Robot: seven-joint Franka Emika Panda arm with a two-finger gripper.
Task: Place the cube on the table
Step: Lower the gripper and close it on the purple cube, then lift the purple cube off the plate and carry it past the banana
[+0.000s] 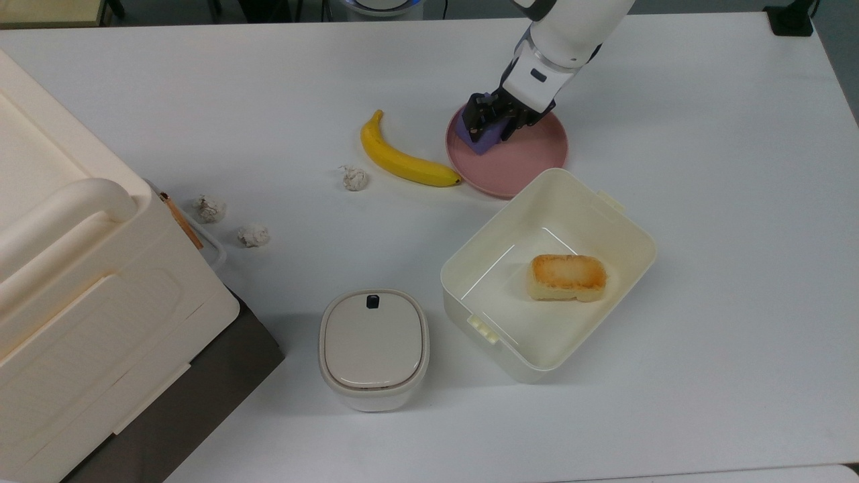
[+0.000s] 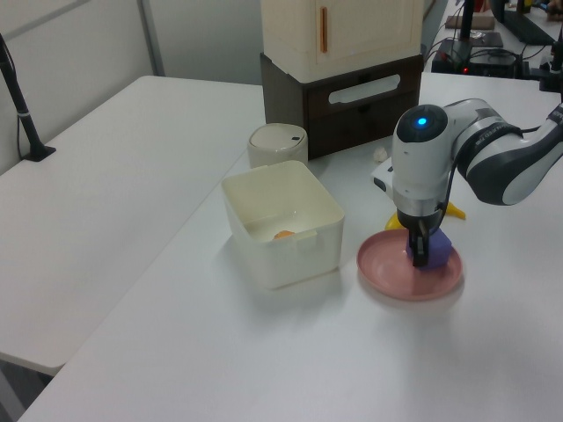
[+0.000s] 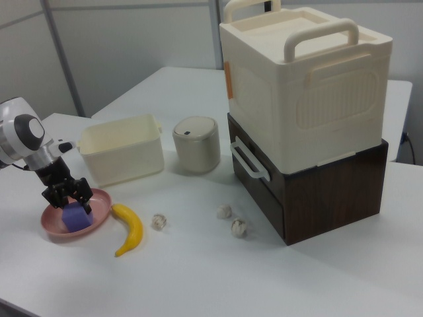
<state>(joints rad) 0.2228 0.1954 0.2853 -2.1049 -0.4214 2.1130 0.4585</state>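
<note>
Black two-finger gripper (image 1: 488, 123) sits low over the round pink plate (image 1: 530, 161), fingers clamped on either side of the small blue-purple matte cube (image 1: 482, 139). Cube rests on the plate at its edge toward the top view's left, not on the white desk (image 1: 704, 201). Yellow banana (image 1: 402, 157) lies just beside the plate. Open cream plastic box (image 1: 624, 268) holds a toasted yellow-brown bread piece (image 1: 568, 276). In the right view the gripper (image 3: 67, 195) straddles the cube (image 3: 74, 216) from above.

blue-purple cube (image 1: 484, 139), pink plate (image 1: 530, 157), yellow banana (image 1: 402, 161), white table (image 1: 704, 201)
</note>
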